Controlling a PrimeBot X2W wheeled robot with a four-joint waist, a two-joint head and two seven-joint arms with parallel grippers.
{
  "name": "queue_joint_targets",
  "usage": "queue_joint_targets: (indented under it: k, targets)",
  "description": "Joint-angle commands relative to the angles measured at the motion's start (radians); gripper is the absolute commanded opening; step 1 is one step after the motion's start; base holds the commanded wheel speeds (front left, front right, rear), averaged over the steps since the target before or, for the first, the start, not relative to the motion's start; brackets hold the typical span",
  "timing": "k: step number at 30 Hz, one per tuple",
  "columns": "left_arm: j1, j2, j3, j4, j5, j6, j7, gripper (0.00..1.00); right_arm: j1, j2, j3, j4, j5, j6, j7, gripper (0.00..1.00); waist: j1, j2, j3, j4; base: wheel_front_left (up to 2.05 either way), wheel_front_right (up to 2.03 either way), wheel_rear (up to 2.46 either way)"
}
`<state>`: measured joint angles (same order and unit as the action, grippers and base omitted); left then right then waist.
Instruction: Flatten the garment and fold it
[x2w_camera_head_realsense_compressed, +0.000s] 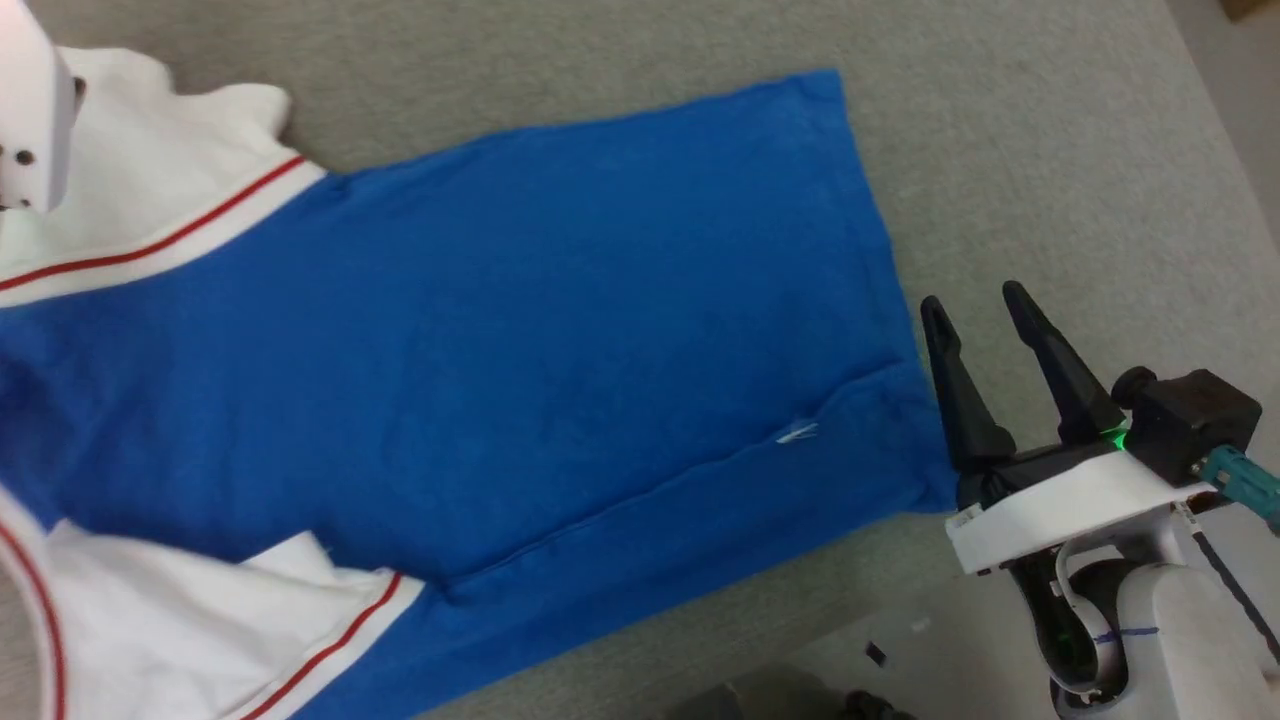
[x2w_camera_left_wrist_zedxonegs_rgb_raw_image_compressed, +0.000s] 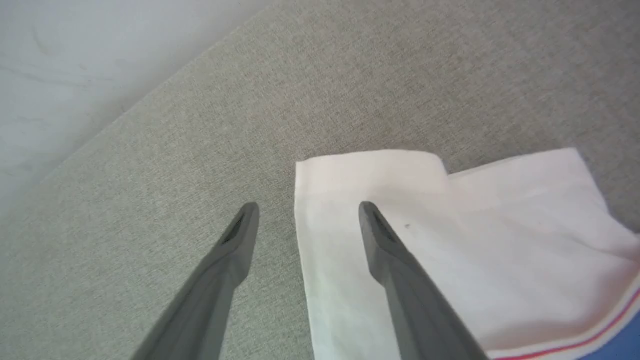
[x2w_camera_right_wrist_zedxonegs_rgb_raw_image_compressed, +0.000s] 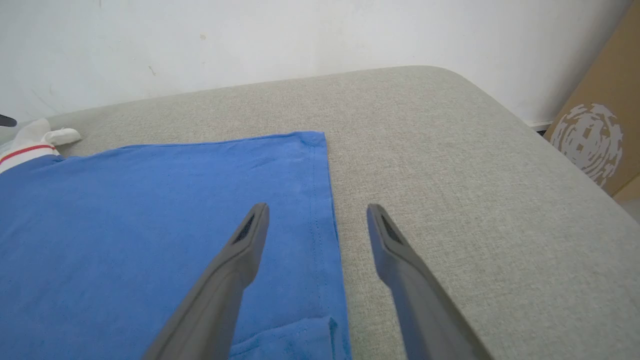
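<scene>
The royal-blue garment (x2w_camera_head_realsense_compressed: 520, 340) lies spread on the grey cushion with its plain side up; no print shows. Its white sleeves with red-and-white trim lie at the far left (x2w_camera_head_realsense_compressed: 150, 200) and near left (x2w_camera_head_realsense_compressed: 200, 620). A long crease runs near the front hem edge. My right gripper (x2w_camera_head_realsense_compressed: 975, 300) hovers open just off the hem at the right; in the right wrist view the gripper (x2w_camera_right_wrist_zedxonegs_rgb_raw_image_compressed: 315, 210) straddles the hem edge of the garment (x2w_camera_right_wrist_zedxonegs_rgb_raw_image_compressed: 150, 225). My left gripper (x2w_camera_left_wrist_zedxonegs_rgb_raw_image_compressed: 306, 210) is open above the edge of the white sleeve (x2w_camera_left_wrist_zedxonegs_rgb_raw_image_compressed: 450, 240).
The grey upholstered surface (x2w_camera_head_realsense_compressed: 1050, 150) extends to the right of the garment. A white wall (x2w_camera_right_wrist_zedxonegs_rgb_raw_image_compressed: 250, 40) stands behind it and a cardboard box (x2w_camera_right_wrist_zedxonegs_rgb_raw_image_compressed: 595, 130) stands at the right corner. A pale part of my left arm (x2w_camera_head_realsense_compressed: 30, 110) shows at top left.
</scene>
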<state>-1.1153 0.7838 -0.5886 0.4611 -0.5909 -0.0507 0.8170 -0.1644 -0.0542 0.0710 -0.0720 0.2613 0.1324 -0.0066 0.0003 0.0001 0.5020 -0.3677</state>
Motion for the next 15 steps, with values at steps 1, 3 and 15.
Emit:
queue_joint_targets:
  k: [1, 3, 15]
  targets:
    - [-0.021, 0.013, -0.006, 0.018, 0.002, -0.001, 0.015, 1.00, -0.020, 0.004, 0.005, 0.010, 0.010, -0.002, -0.015, 1.00, -0.0003, -0.0001, 0.067, -0.066, 0.00, 0.00, 0.00]
    - [-0.032, 0.026, -0.008, 0.036, 0.010, 0.000, 0.026, 1.00, -0.023, 0.004, 0.009, 0.016, 0.014, -0.002, -0.021, 1.00, -0.0003, -0.0001, 0.077, -0.071, 0.00, 0.00, 0.00]
    - [0.015, 0.026, -0.025, 0.089, -0.076, -0.038, 0.139, 0.00, -0.034, 0.004, 0.007, 0.043, 0.017, -0.002, -0.034, 1.00, -0.0003, -0.0001, 0.094, -0.060, 0.00, 0.00, 0.00]
